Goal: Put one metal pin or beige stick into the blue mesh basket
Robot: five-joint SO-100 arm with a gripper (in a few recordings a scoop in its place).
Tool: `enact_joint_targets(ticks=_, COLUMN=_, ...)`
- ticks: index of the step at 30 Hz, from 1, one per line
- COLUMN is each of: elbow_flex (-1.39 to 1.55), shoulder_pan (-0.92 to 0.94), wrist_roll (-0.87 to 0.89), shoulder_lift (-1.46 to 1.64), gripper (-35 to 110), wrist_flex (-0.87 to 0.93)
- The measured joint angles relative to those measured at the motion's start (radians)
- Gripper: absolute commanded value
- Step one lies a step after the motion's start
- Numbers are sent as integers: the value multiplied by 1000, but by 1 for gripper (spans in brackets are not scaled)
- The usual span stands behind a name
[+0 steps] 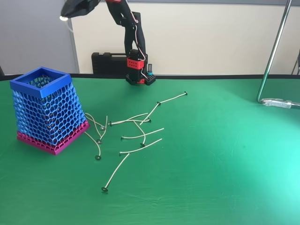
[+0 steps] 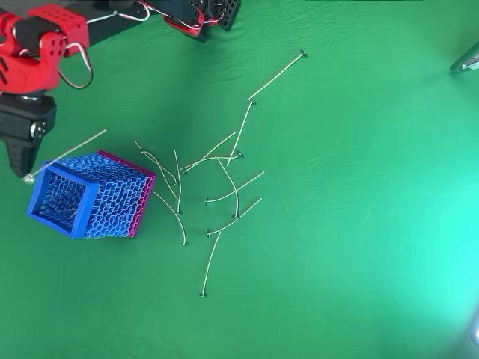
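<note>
While claw (image 2: 22,161) grips the beige stick (image 2: 71,150) raised over the blue mesh basket (image 2: 75,198) rim | pick done | release outstanding | other sticks (image 2: 224,179) on desk (image 2: 359,224).

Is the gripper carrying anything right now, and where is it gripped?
Yes: the gripper holds a beige stick by its round-headed end, above the blue mesh basket.

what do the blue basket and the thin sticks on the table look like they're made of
Blue mesh basket: probably matte plastic, perhaps 3D-printed; it has an even honeycomb lattice, a solid square rim and a magenta base band.

Thin sticks: pale beige, slightly curved and ending in small round heads. They look like thin wire or coated wick, but the material is too fine to tell.

Table cover: green with a soft sheen, likely fabric or felt.
</note>
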Motion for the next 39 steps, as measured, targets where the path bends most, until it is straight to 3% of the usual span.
enact_joint_targets(ticks=17, elbow_flex=-285, shoulder_pan=41, wrist_roll=-18, shoulder_lift=-336, gripper=0, wrist_flex=-110)
enact_joint_targets(ticks=35, elbow_flex=-322, shoulder_pan=104, wrist_roll=-77, shoulder_lift=-483, gripper=1, wrist_flex=-107)
enact_joint_targets(ticks=39, elbow_flex=-354, shoulder_pan=103, wrist_roll=-83, shoulder_lift=-520, gripper=8, wrist_flex=-107)
